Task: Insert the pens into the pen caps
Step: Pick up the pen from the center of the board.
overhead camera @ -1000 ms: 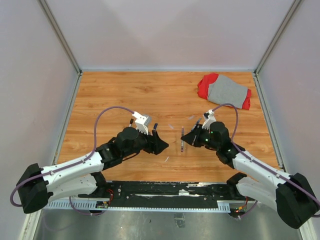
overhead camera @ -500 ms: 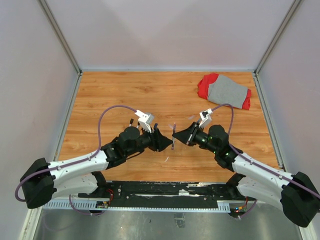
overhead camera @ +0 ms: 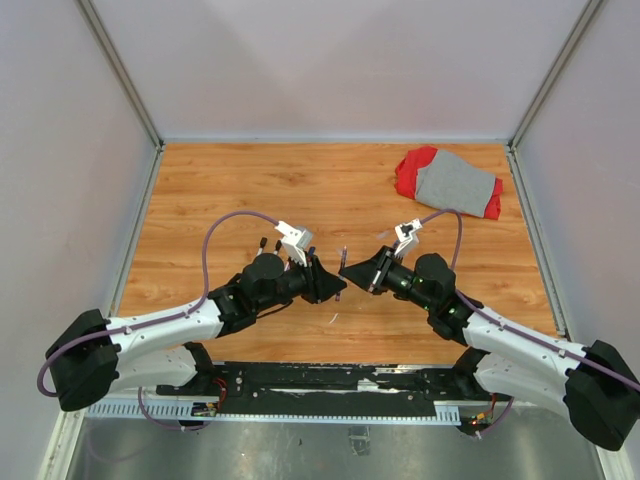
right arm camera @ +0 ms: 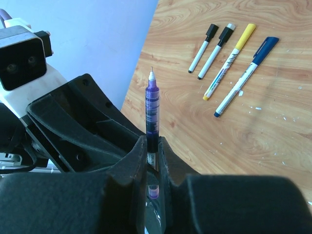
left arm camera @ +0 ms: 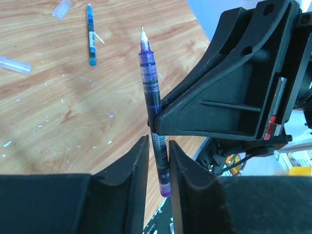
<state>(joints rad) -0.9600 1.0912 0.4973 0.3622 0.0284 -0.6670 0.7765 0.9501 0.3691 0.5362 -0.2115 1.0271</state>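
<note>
Our right end effector (right arm camera: pixel 152 146) is pressed together on a slim, see-through purple pen (right arm camera: pixel 152 105), pinching it at the printed band low on the barrel. Our left end effector (left arm camera: pixel 158 151) straddles the same barrel just below that, its black fingers (left arm camera: pixel 139 161) close on either side. We cannot tell whether they grip it yet. The main risk, as we judge it, lies in this shared hold. If the left side bites off-centre, it could lever the smooth round barrel and twist it in the right's pinch. If the right lets go before the left is firm, the pen could pivot about its tail or drop to the wood-grain counter (overhead camera: pixel 250 190). A tilted pen would then miss the mouth of a cap. The pen is held in the air above the near middle of the counter, between the two arms. Its long axis runs across both sets of fingers, with the bare needle tip pointing away from the arm bases. The overhead view foreshortens it, so we cannot tell how steeply it stands.
</note>
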